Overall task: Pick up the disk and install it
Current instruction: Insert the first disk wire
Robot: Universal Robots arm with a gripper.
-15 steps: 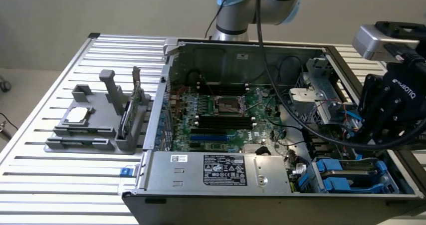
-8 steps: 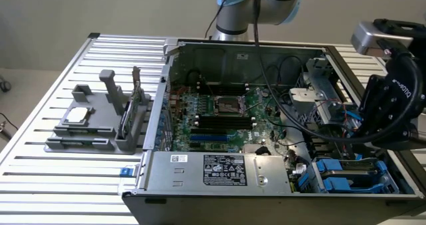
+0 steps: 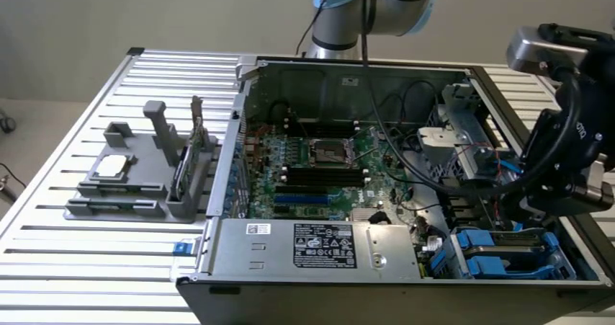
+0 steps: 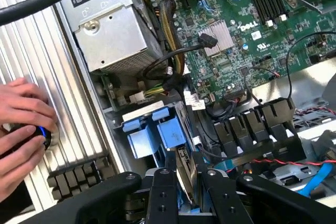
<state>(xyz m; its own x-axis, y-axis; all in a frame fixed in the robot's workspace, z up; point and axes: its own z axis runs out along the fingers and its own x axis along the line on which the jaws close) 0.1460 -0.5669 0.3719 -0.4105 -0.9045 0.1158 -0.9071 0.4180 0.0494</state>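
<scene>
Disk (image 4: 184, 167): likely rigid, dense, shock-sensitive; best grasped by its framed edges. Gripper (image 4: 186, 182): fingers close-set, apparently empty, over drive bay (image 3: 500, 259), five o'clock of computer case (image 3: 336, 87).

Green motherboard (image 4: 273, 45) — blue drive carriers (image 4: 157, 135)

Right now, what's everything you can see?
computer case: one, grey, on the table
table: one, silver, slatted
motherboard: one, green, inside the case
power supply: one, grey, beside the drive bay
stand: one, grey, exterior view's left
processor chip: one, silver, on the stand
carriers: two, blue, in the drive bay
robot arm: one, grey, beyond the case
claw: one, black, over the drive bay
person's hands: two, on the table
</scene>
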